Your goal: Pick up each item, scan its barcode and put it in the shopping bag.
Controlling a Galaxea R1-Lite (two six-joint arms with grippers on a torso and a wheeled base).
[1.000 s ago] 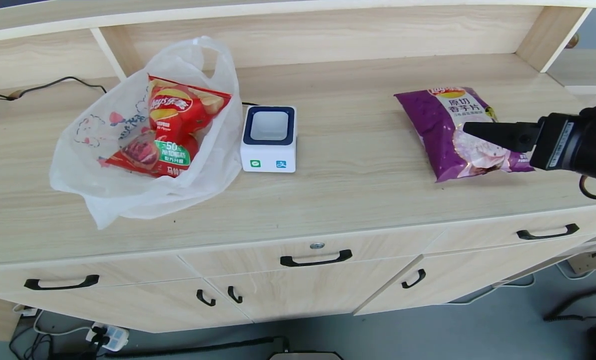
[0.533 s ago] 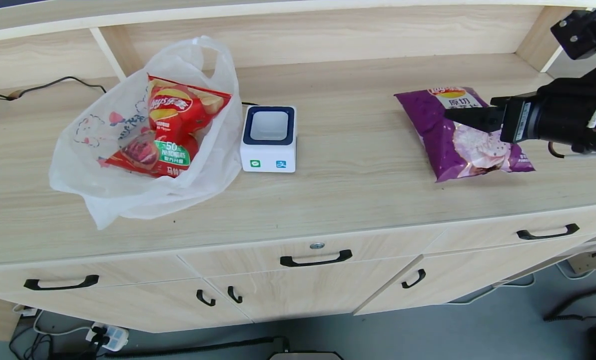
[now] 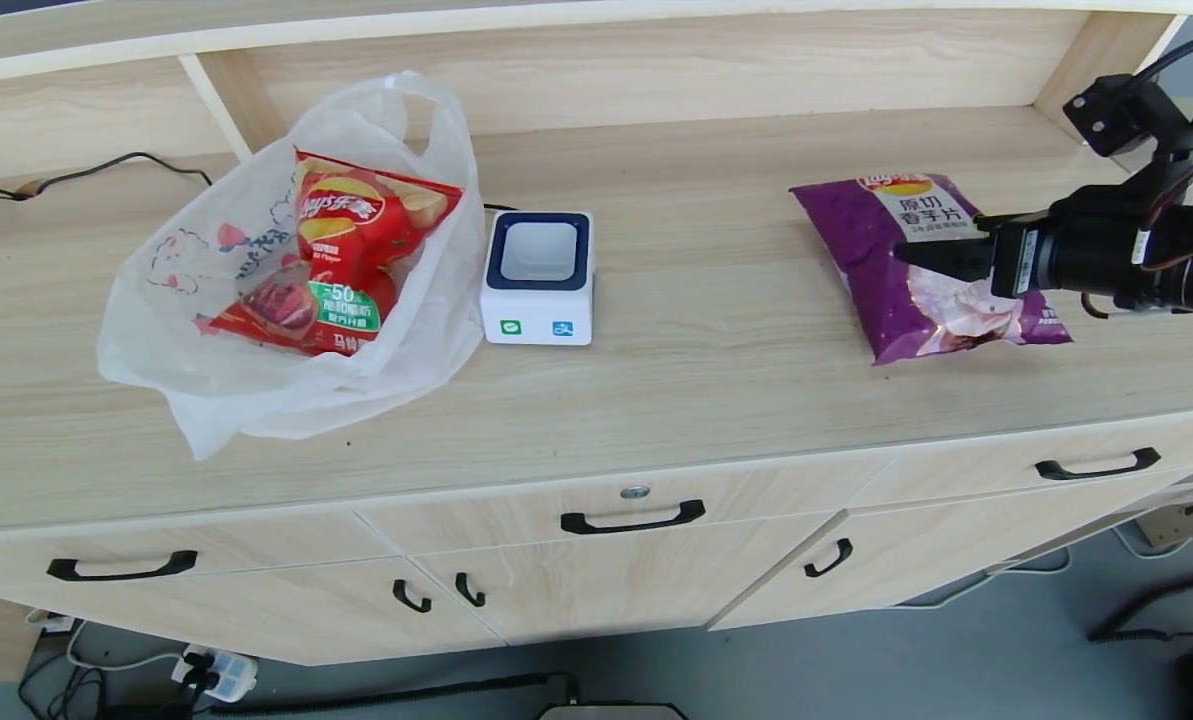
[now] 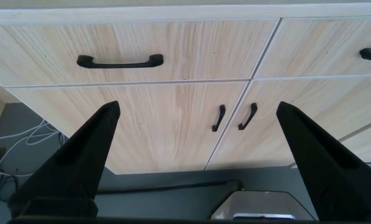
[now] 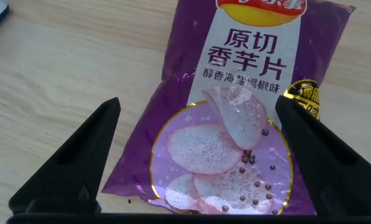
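While the purple chip bag (image 3: pixel 886 300) lies flat on the counter (image 3: pixel 716 330), head view has the right gripper (image 3: pixel 911 255) hovering over its middle. Scanner (image 3: pixel 539 275) sits just beside the shopping bag (image 3: pixel 206 340), red chip bag (image 3: pixel 351 250) inside. Left wrist view: left gripper (image 4: pixel 197 109) fingers apart, facing cabinet drawers (image 4: pixel 173 81). Right wrist view: right fingers spread wide, purple bag below between them, contact unclear.
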